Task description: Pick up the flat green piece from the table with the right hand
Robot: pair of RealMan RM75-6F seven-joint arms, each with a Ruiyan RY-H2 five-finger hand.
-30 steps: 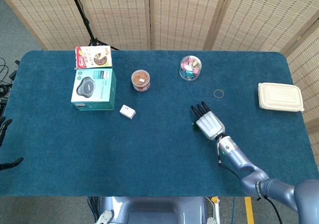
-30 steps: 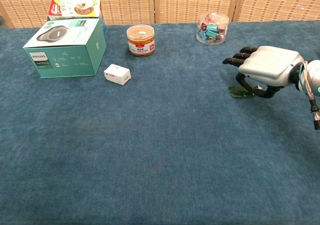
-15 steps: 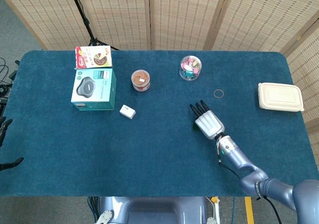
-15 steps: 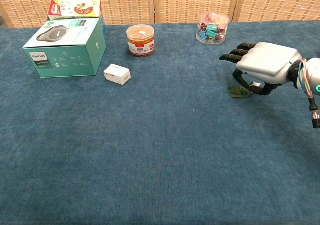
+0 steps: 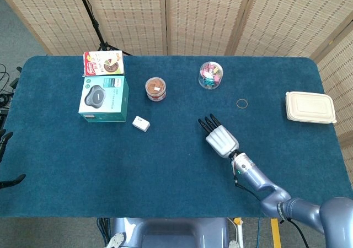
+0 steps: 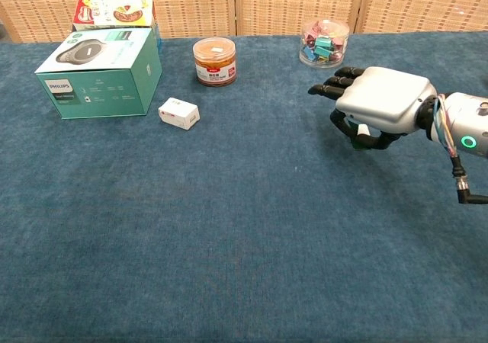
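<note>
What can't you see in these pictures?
- The whole of the flat green piece: only a sliver shows, in the chest view, and the right hand covers the spot beneath its palm.
- Whether that hand holds anything: its underside is hidden in the head view and only partly seen in the chest view.
- The left hand: cut off by the head view's left edge.

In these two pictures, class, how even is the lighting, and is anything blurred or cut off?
Head view: soft, even light, sharp, no glare; the right hand casts no strong shadow. Chest view: equally even, with faint shading under that hand; the table runs past the frame edges.
</note>
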